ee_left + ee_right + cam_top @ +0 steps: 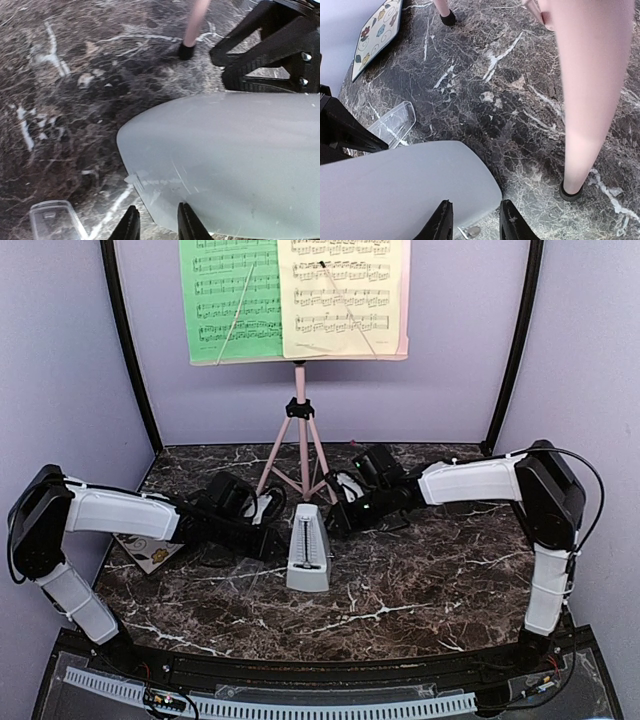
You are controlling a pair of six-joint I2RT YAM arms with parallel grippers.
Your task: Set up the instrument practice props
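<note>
The pink music stand stands at the back centre, with the green music sheet and the pale yellow music sheet side by side on its desk. The light-grey pyramid metronome stands upright on the marble in front of it. My left gripper is close against its left side and my right gripper close against its right. In the left wrist view the metronome fills the space past the parted fingertips. In the right wrist view the metronome lies just beyond the parted fingertips, with a small metal key showing between them.
A floral tile lies by the left wall under the left arm. Stand legs come down close behind both grippers. A clear plastic piece sits beside the left gripper. Purple walls enclose the table on three sides.
</note>
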